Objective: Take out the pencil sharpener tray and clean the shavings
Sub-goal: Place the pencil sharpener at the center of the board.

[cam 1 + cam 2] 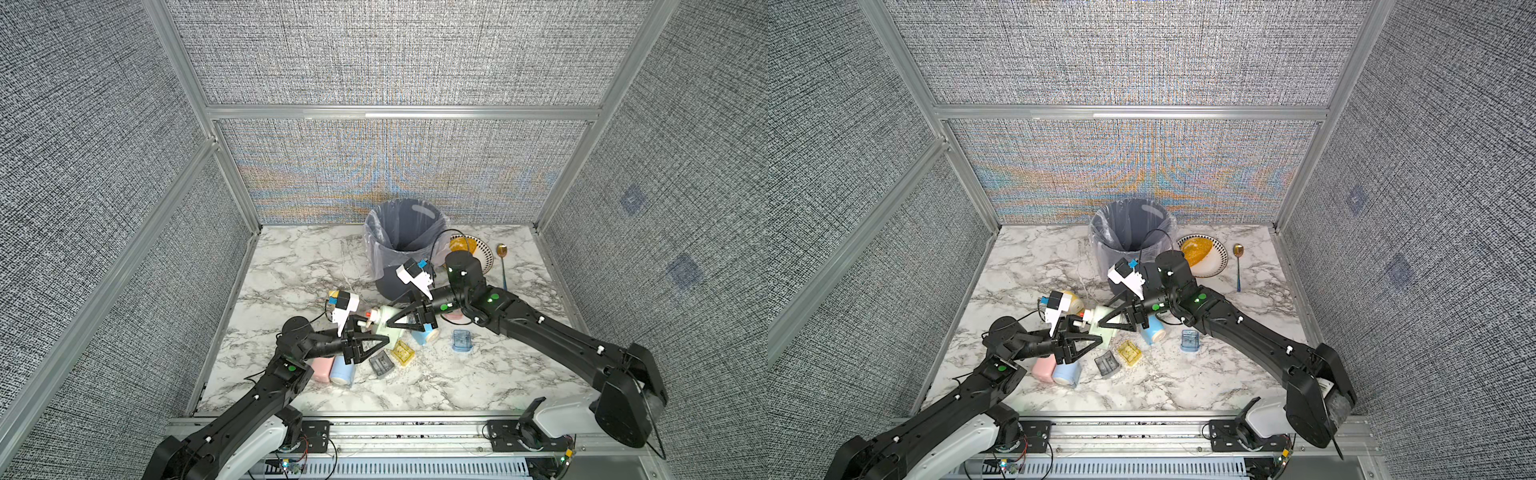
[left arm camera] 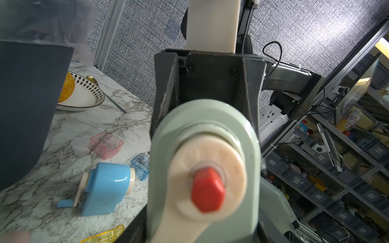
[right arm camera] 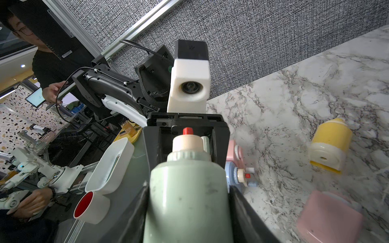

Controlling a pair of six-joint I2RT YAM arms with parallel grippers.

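Just beneath the left gripper [image 1: 376,332], shavings [image 1: 419,372] speckle the table [image 1: 291,266] beside a grey tray [image 1: 381,363] and a yellow tray [image 1: 403,353]. Its jaws stand slack around the green sharpener's [image 3: 187,199] crank end. Beyond, the right gripper [image 1: 390,312] pinches its body.

The pencil sharpener [image 1: 390,324] is a pale green box with a rounded top. At one end it has a cream crank [image 2: 207,174] with a red hexagonal cap [image 2: 207,189]. It lies on its side over the middle of the marble table [image 1: 291,266], with its body clamped by the right gripper [image 3: 188,189] and its crank end pointing to the robot's left. Small see-through trays lie loose on the table near it: a yellow tray [image 1: 403,352], a dark grey tray [image 1: 381,363], a blue tray [image 1: 461,340] and a pink tray [image 2: 106,145]. The shavings [image 1: 436,357] are tiny pale specks scattered on the marble around these trays.
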